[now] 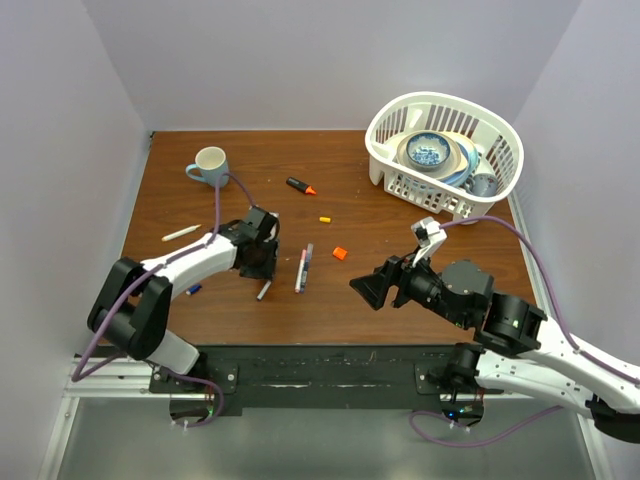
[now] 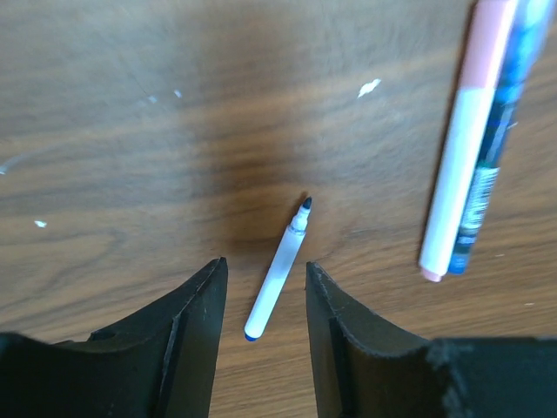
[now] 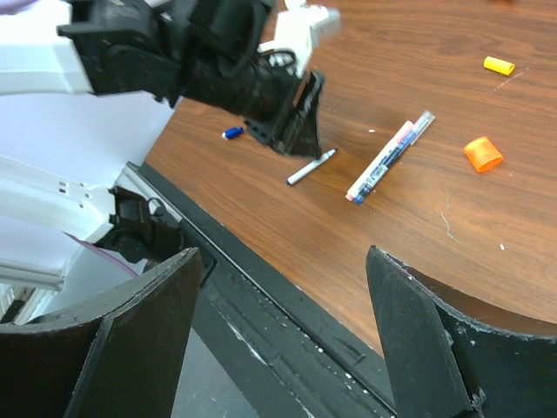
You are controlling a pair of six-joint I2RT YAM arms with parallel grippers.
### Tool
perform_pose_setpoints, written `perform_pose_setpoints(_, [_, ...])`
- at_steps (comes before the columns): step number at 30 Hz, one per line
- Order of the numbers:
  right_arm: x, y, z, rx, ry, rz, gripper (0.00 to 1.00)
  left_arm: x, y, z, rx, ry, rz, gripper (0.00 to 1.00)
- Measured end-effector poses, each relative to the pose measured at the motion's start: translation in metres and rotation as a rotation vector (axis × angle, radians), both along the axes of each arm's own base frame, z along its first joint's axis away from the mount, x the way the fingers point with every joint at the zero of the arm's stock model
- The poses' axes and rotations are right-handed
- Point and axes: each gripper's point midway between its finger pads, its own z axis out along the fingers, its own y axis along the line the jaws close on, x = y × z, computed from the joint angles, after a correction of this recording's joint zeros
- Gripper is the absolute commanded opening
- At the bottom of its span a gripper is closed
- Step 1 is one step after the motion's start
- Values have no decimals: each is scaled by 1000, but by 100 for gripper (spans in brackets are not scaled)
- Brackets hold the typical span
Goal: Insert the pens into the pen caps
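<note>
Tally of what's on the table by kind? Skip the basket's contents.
Pens: 5
Loose caps: 3
Mug: 1
Basket: 1
Total: 10

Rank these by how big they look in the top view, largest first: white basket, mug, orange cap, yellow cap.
1. white basket
2. mug
3. orange cap
4. yellow cap, clearly smaller than the orange one.
</note>
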Motion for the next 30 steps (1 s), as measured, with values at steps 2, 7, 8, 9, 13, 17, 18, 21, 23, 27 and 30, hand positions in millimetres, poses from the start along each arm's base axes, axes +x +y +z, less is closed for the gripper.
perform_pose_setpoints(2, [0, -1, 1, 6, -1, -1, 80, -5, 0, -7, 14, 23, -11, 45])
perform_pose_setpoints(7, [-1, -2, 3, 12, -4, -2, 80, -9, 0, -16, 29, 47, -24, 38])
perform_pose_setpoints(8, [-1, -2, 3, 12, -4, -2, 80, -9, 1, -17, 32, 46, -24, 35])
perform_pose_setpoints(9, [-1, -2, 3, 11, -4, -2, 80, -9, 1, -17, 37, 46, -27, 34])
perform_pose_setpoints(13, [0, -3, 3, 11, -5, -6, 80, -7, 4, -18, 62, 50, -28, 24])
perform_pose_setpoints(17, [2, -4, 2, 13, 1, -26, 80, -5, 5, -20, 102, 50, -34, 3])
perform_pose_setpoints(18, [3, -4, 2, 14, 2, -31, 80, -5, 4, -20, 107, 50, -37, 0])
perform_pose_setpoints(21, [3, -4, -2, 11, 13, -35, 80, -5, 3, -19, 111, 44, -40, 0])
perform_pose_setpoints(23, [3, -3, -7, 5, 24, -36, 80, -4, 1, -19, 99, 36, -34, 0])
perform_pose_setpoints(27, [2, 7, -16, 16, 41, -12, 80, -8, -15, -15, -30, 7, 5, 0])
perform_pose_setpoints(30, [0, 19, -32, 15, 68, 21, 79, -17, -35, -1, -164, -6, 10, 0])
